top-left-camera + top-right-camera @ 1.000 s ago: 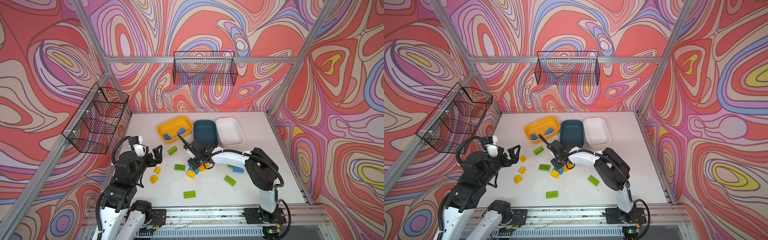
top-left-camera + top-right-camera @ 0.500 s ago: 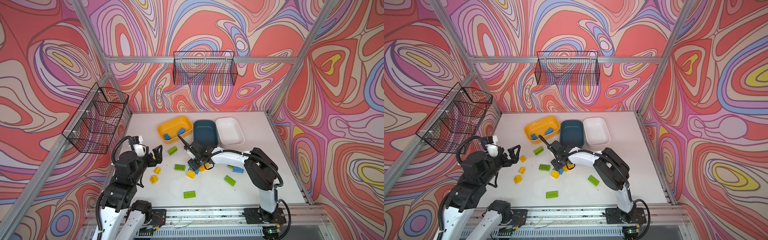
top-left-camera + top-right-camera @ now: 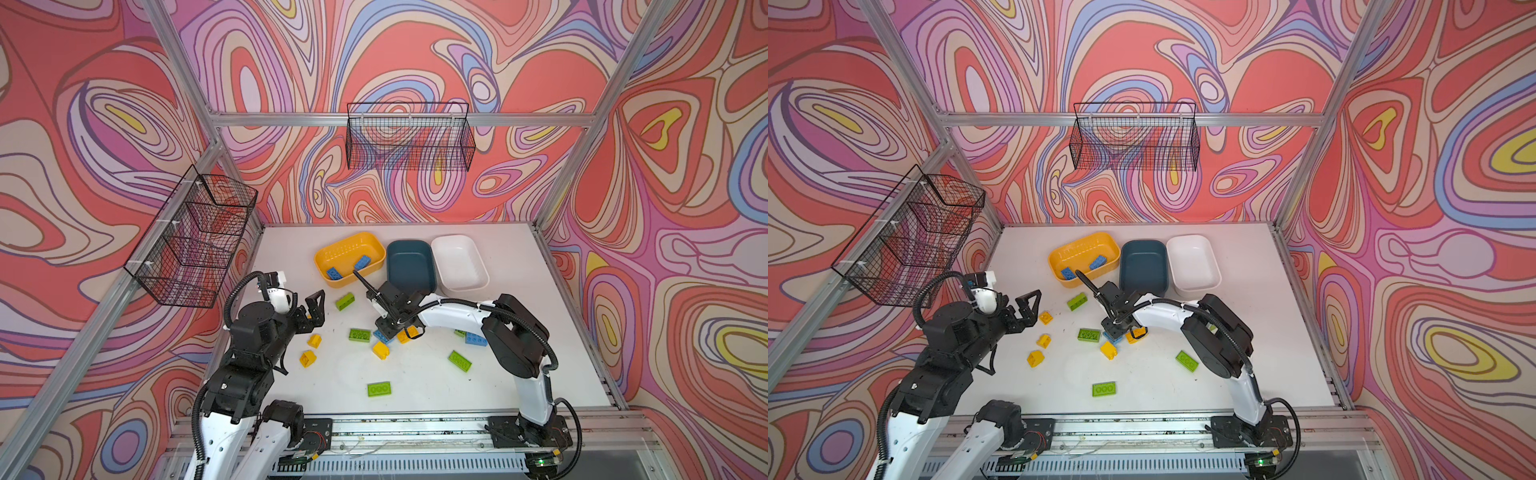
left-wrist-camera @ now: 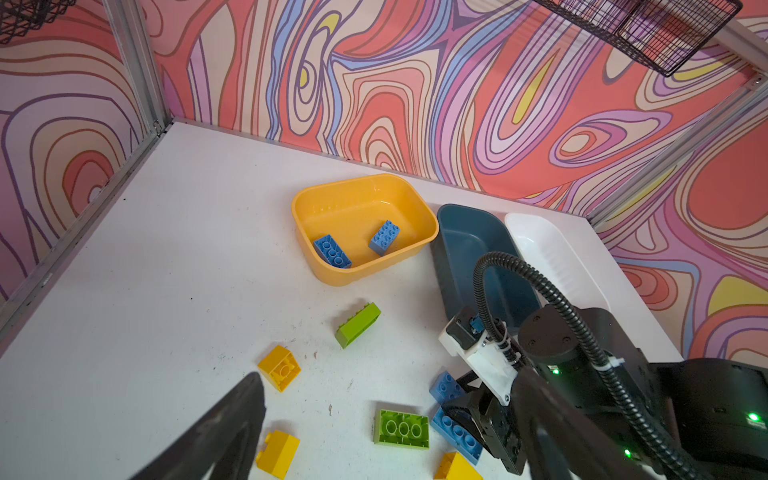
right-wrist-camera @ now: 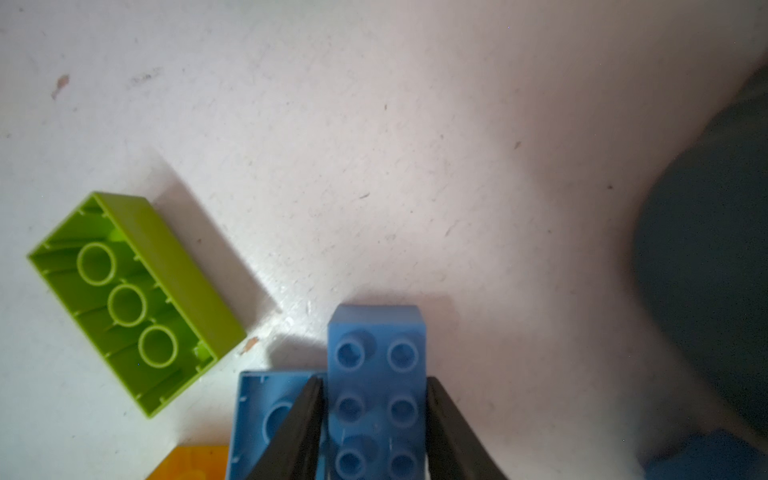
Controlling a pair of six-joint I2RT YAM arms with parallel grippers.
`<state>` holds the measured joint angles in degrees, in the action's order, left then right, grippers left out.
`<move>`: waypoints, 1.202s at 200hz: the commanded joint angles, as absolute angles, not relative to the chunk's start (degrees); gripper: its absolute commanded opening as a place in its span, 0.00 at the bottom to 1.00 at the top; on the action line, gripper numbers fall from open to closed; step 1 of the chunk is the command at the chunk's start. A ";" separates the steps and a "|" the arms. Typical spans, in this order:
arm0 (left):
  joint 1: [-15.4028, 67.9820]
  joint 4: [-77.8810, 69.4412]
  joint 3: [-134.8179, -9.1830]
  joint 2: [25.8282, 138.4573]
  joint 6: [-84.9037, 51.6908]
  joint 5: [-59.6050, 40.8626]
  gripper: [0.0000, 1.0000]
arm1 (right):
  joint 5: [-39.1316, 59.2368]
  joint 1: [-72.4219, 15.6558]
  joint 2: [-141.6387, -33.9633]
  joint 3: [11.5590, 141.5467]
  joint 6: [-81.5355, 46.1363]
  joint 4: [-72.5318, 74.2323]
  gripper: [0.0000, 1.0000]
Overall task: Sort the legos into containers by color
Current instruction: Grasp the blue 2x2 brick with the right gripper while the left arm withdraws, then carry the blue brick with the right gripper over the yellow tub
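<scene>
My right gripper [image 5: 374, 419] is low over the table's middle, shut on a blue lego [image 5: 376, 365] that lies studs up, one finger pressed on each long side. An upturned blue lego [image 5: 266, 411] lies right against it. In both top views this gripper [image 3: 384, 330] [image 3: 1115, 330] is among loose green and yellow legos. My left gripper [image 3: 313, 309] [image 4: 388, 376] hangs open and empty above the left part of the table. The yellow container [image 3: 353, 247] holds two blue legos [image 4: 384, 237]. The teal container [image 3: 409, 266] and the white container [image 3: 459, 262] show nothing inside.
Loose legos lie about: green ones [image 3: 345, 301] [image 3: 359, 334] [image 3: 459, 360] [image 3: 379, 389], yellow ones [image 3: 314, 340] [image 3: 307, 358] [image 3: 380, 350], a blue one [image 3: 476, 338] under the right arm. Black wire baskets hang on the left wall [image 3: 191, 241] and the back wall [image 3: 409, 139].
The right gripper's jaws have closed onto the blue lego. Neither arm has visibly moved otherwise.
</scene>
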<state>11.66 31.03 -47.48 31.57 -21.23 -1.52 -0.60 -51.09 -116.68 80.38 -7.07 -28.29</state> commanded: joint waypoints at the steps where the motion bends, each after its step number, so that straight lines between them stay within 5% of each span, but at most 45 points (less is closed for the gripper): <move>1: 12.04 30.89 -46.98 31.20 -21.27 -1.76 0.93 | -0.80 -51.44 -116.84 81.31 -7.92 -28.24 0.35; 138: 12.30 31.13 -46.76 29.89 -21.25 -0.07 0.93 | 4.96 -48.88 -111.20 91.72 -12.66 -25.50 0.29; 240: 12.39 31.46 -46.88 30.98 -20.94 0.28 0.93 | 18.59 -40.64 -133.67 125.03 -12.09 -27.85 0.27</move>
<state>12.05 31.03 -47.46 30.44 -21.23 -0.05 15.38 -40.97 -128.42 117.08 -13.10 -25.65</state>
